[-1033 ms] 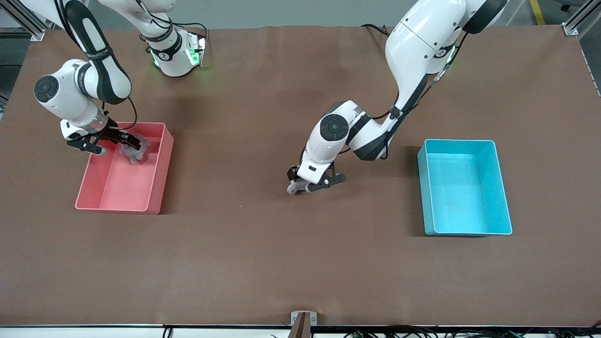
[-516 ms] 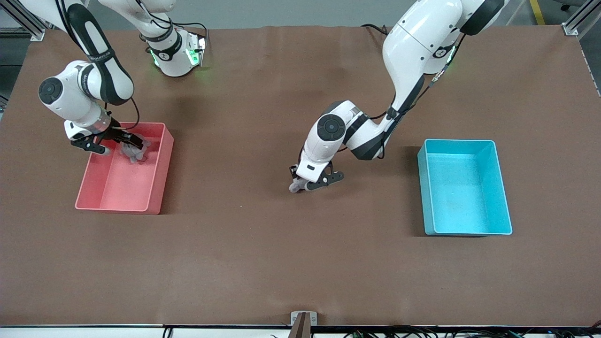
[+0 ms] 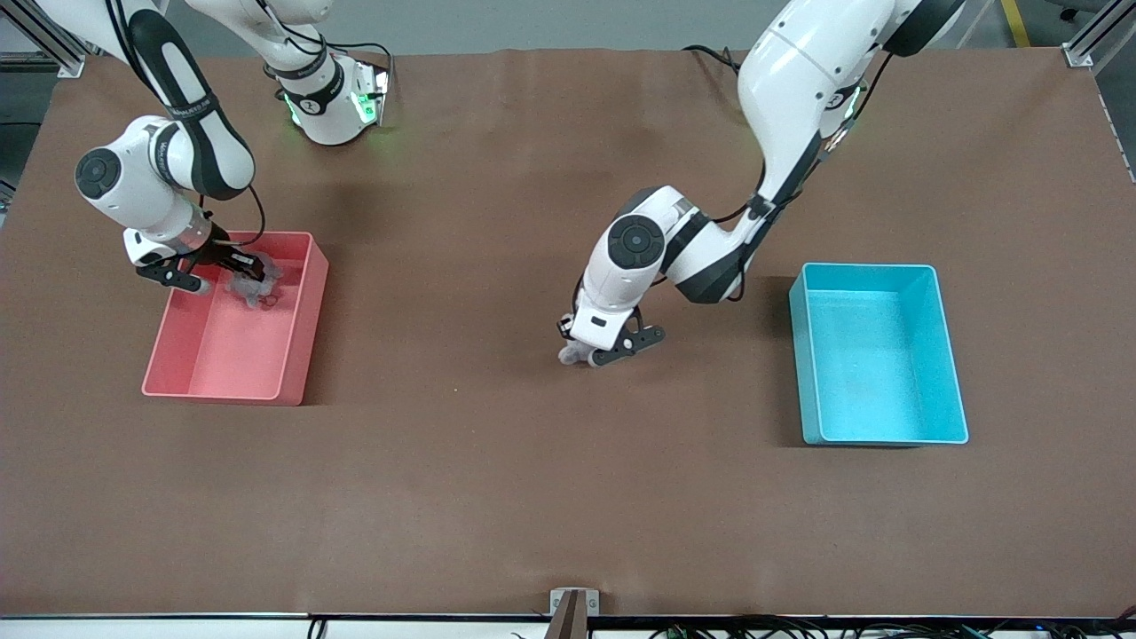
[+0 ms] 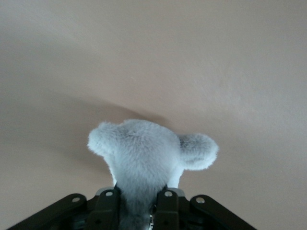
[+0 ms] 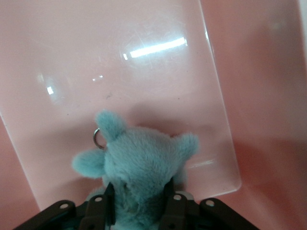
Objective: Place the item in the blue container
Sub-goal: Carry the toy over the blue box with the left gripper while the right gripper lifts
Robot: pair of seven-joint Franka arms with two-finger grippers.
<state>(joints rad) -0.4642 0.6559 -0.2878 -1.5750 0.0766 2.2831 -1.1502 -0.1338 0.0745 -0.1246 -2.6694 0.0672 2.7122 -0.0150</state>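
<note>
The left gripper is clamped on a grey plush toy above mid-table, seemingly just lifted. The cyan-blue rectangular plastic bin sits toward the left arm's end. The right gripper clamps another fluffy toy inside the pink plastic bin.

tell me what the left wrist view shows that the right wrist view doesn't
Only the left wrist view: a pale grey plush toy clamped in the left gripper over the bare brown table, with no bin in sight.

Only the right wrist view: a blue-grey plush toy with a small metal ring, clamped in the right gripper over the pink bin.

Both: dark fingers shut on a furry toy. Neither shows the blue container.
</note>
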